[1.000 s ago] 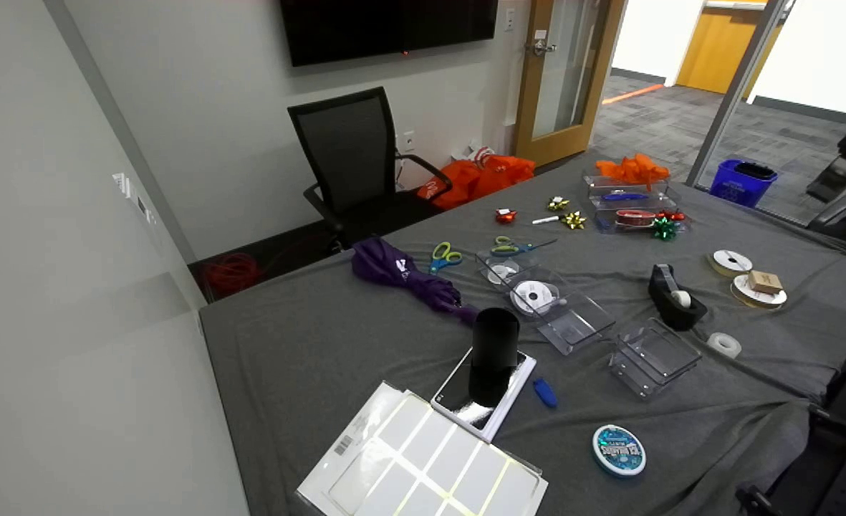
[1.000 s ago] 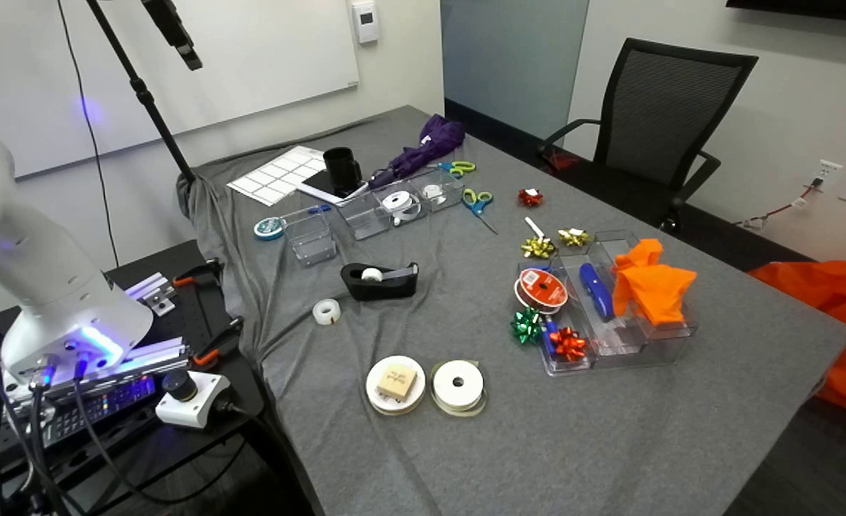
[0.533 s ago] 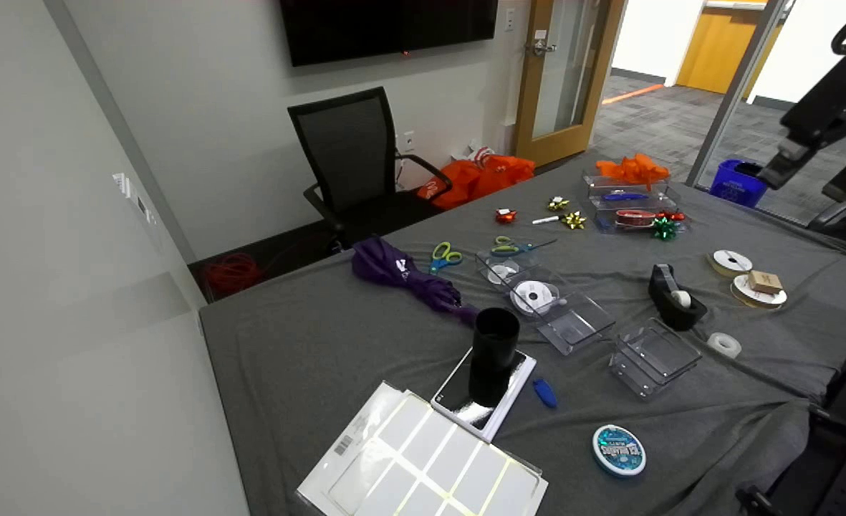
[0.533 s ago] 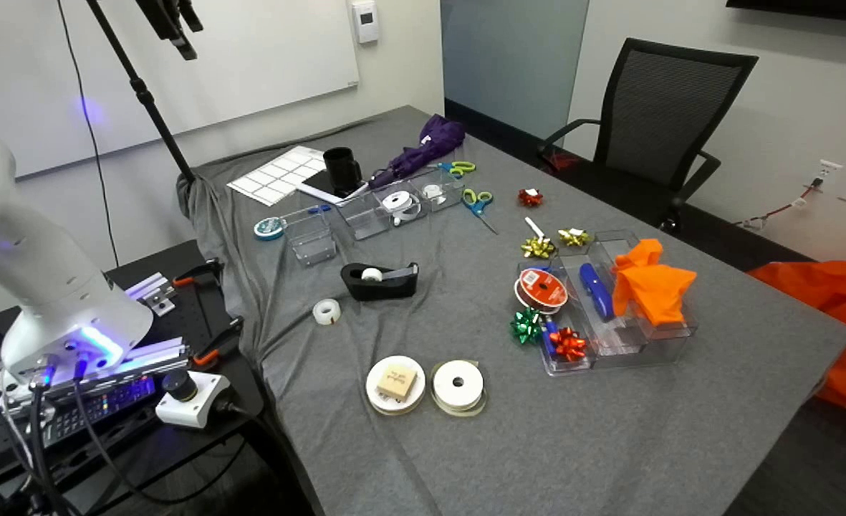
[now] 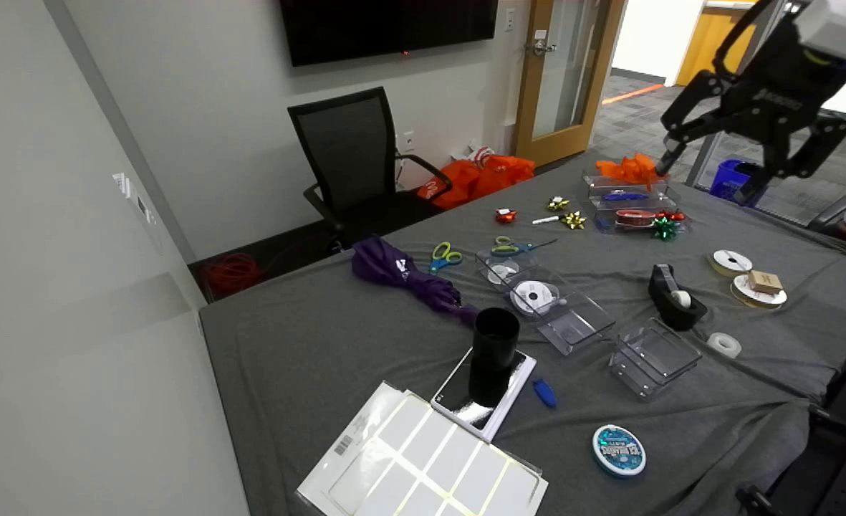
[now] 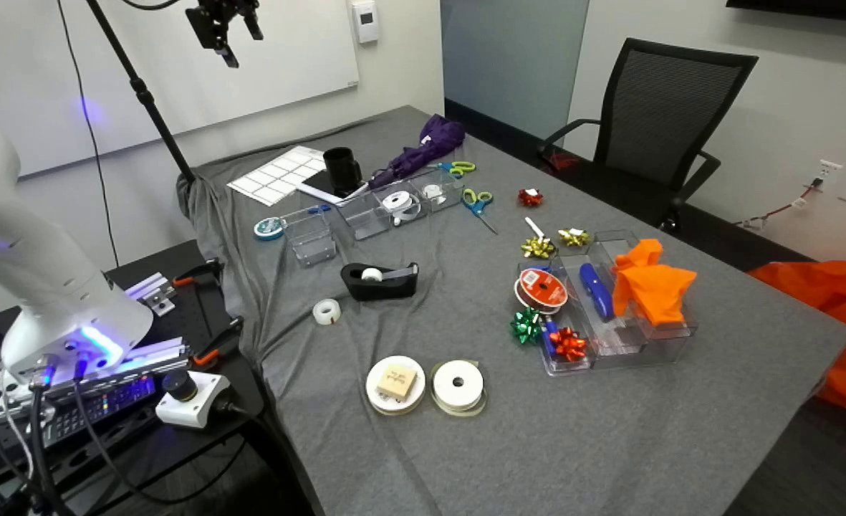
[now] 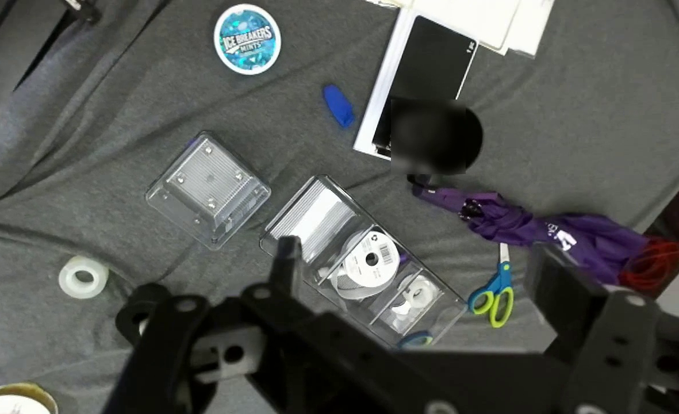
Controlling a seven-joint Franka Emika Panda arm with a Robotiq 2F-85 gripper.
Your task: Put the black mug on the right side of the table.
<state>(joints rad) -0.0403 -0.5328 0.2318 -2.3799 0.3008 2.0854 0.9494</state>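
The black two-fingered claw (image 5: 706, 180) is held spread and unloaded, well above the dark grey cloth-covered counter (image 5: 308, 358). The plain black cylindrical mug (image 5: 496, 338) is found upright on one end of a flat white, black-faced box (image 5: 458, 390). In the wrist view, the mug is seen beyond the fingertips (image 7: 286, 261), laterally between them; forward and downward travel is judged to be required.

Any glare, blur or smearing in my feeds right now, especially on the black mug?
Wrist view: a blurred square patch smears most of the plain black cylindrical mug, and the black two-fingered gripper, close to the lens, is out of focus; in an exterior view: bright glare on the flat white box with a glossy black top, where the mug's dark reflection merges with its base.
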